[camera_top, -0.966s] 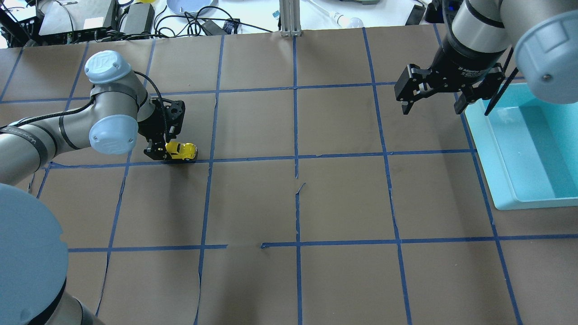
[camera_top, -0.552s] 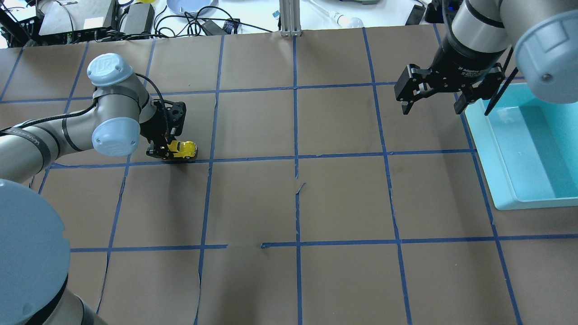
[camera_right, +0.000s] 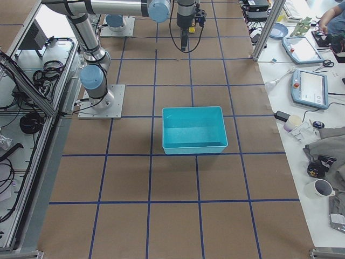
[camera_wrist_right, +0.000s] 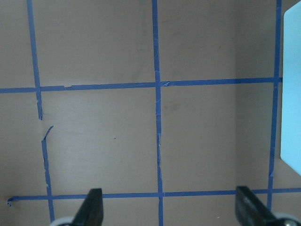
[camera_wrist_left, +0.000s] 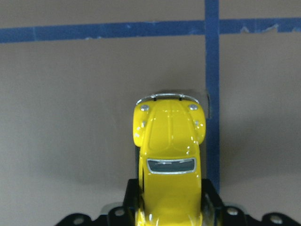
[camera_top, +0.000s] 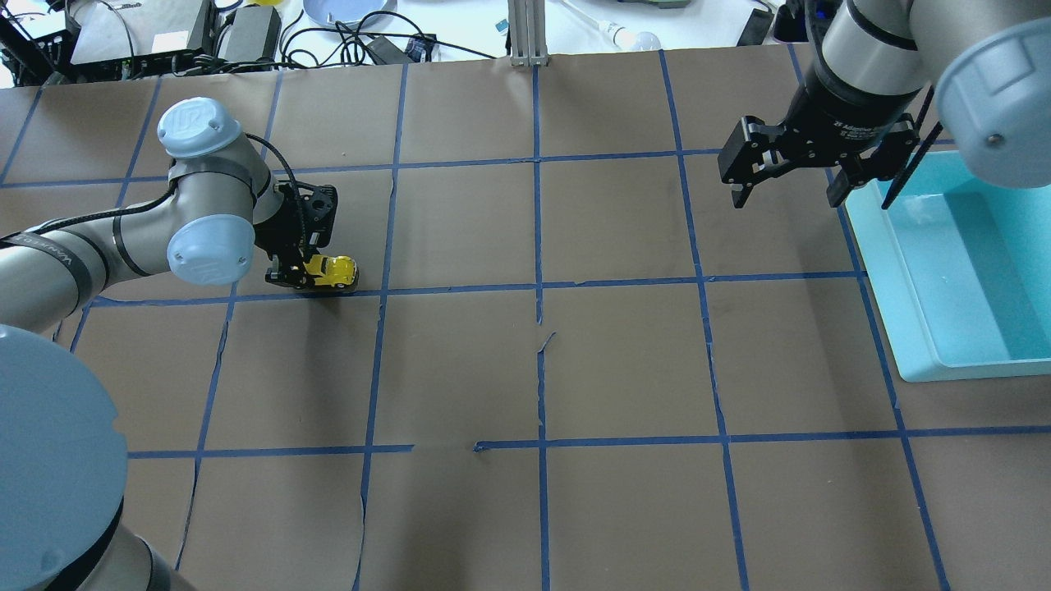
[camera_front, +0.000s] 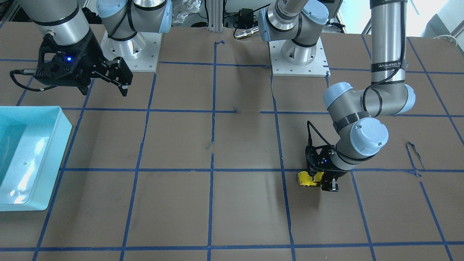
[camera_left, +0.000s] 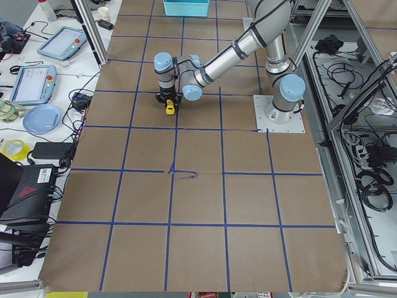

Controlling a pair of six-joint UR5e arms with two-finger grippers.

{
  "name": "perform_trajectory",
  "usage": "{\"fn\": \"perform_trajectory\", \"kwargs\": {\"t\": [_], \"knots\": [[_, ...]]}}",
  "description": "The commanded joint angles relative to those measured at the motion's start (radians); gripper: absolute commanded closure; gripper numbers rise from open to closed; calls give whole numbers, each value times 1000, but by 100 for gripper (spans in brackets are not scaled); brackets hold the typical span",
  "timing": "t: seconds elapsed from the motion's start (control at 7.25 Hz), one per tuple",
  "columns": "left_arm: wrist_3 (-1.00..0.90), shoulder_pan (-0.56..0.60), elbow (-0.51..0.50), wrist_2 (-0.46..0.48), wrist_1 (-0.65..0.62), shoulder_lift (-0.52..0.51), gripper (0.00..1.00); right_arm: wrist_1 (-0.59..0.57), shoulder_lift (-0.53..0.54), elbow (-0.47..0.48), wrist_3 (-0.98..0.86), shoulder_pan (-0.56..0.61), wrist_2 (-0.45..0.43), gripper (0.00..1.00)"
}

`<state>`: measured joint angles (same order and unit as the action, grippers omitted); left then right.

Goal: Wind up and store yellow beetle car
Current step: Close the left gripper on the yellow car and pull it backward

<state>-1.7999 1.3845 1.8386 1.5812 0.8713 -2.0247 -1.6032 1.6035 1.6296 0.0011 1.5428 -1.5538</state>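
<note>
- The left end effector (camera_top: 297, 277) is clamped on the rear of the car (camera_top: 332, 271), with one finger (camera_wrist_left: 133, 197) against each flank.
- Seen from overhead, the car sits low at the table (camera_top: 624, 369), at about 9 o'clock. Its nose points toward 3 o'clock, just beside a blue tape line (camera_top: 460, 289).
- The right end effector (camera_top: 786, 197) hangs spread wide, holding nothing, at about 2 o'clock, close by the teal bin (camera_top: 883, 279) at 3 o'clock.

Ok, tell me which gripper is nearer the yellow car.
Left. The left gripper is shut on the yellow car; the right gripper hangs open far off to the other side, beside the blue bin.
</note>
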Motion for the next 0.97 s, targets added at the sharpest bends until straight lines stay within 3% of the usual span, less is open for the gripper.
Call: {"fn": "perform_trajectory", "kwargs": {"t": [0.0, 0.83], "knots": [[-3, -2, 2, 3, 0, 1, 95, -1, 1, 0, -3, -1, 0, 0], [-133, -108, 27, 0, -44, 3, 95, -1, 1, 0, -3, 0, -5, 0]]}}
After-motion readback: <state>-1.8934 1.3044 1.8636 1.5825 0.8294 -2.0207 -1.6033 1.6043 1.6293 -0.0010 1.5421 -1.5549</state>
